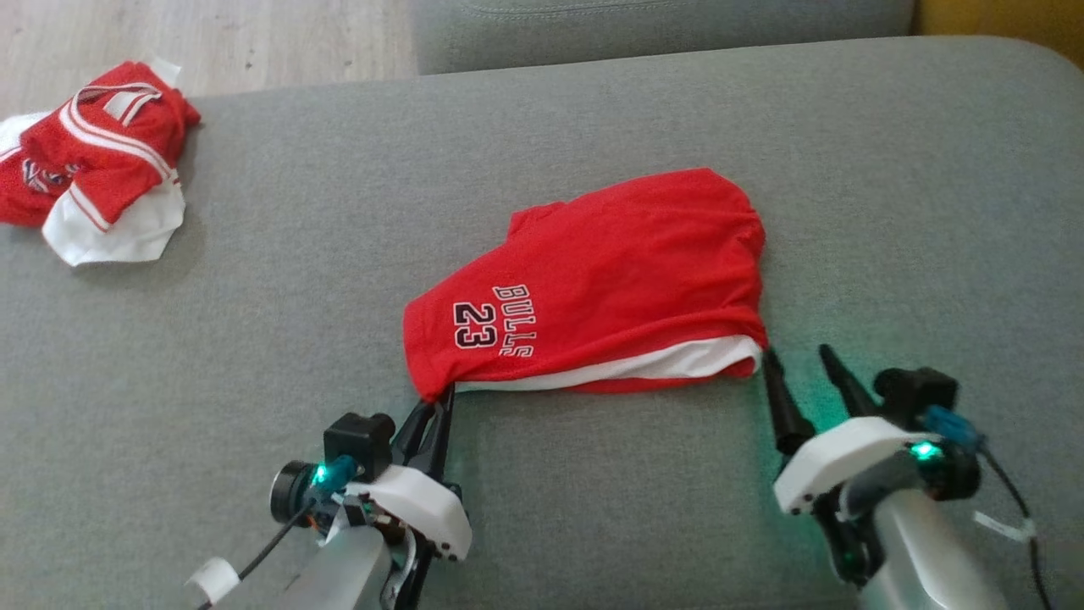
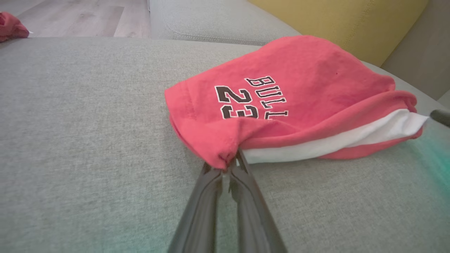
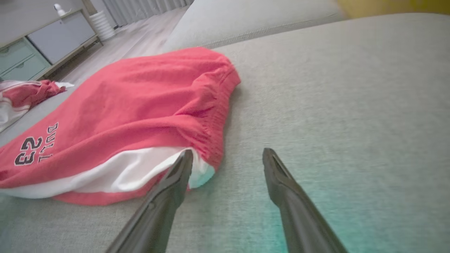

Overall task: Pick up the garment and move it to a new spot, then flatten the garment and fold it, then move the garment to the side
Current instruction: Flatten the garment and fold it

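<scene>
The garment is a pair of red shorts with a white lining and "BULLS 23" lettering, lying in the middle of the grey couch cushion. My left gripper is shut on the garment's near-left corner; in the left wrist view my left gripper pinches that red cloth between its fingertips. My right gripper is open at the near-right corner, its left fingertip touching the waistband edge. In the right wrist view my right gripper stands open, one finger against the garment's white lining.
A second heap of red and white clothes lies at the far left of the cushion. Another grey cushion sits behind, wooden floor beyond it. A yellow cushion is at the back right.
</scene>
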You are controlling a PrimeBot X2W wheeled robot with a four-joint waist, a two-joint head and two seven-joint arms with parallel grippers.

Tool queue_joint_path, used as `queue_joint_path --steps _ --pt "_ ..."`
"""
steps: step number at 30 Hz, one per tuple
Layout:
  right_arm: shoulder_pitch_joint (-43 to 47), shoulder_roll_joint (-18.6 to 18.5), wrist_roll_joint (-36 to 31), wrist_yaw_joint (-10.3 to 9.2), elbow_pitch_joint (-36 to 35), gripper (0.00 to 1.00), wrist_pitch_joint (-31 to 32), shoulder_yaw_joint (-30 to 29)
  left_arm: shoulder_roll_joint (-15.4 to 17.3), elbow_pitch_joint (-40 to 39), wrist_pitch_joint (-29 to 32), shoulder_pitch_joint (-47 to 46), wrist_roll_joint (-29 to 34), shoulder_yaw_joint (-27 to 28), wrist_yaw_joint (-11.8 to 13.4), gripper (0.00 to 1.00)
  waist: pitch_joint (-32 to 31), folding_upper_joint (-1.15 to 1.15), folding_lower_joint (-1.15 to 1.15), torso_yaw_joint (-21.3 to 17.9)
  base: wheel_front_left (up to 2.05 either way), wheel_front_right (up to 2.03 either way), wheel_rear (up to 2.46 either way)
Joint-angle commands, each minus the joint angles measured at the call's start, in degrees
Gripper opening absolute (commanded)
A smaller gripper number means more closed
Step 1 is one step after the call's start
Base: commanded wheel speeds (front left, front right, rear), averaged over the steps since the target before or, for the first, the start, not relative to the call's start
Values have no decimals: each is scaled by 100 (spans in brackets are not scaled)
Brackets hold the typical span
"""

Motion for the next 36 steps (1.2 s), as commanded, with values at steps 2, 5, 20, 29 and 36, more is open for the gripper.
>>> queue_joint_path --steps 2,5,20,29,36 --pt "-331 -30 68 42 203 100 -67 323 24 -211 -71 -94 46 186 -1 0 21 0 0 62 0 0 0" --pt "-556 -30 94 42 651 100 -44 521 24 -273 -71 -78 40 153 2 0 37 0 0 110 0 0 0" --pt "-1181 -30 287 42 1706 0 -323 954 24 -521 -71 -79 135 319 57 0 97 0 0 147 0 0 0" --pt "-1165 -30 -520 42 974 0 -680 305 143 -1370 -71 27 359 652 31 0 -195 0 0 110 0 0 0" --pt "-758 -30 -1144 42 -835 0 -154 -82 425 -2667 -71 -54 587 828 -18 0 -715 0 0 171 0 0 0"
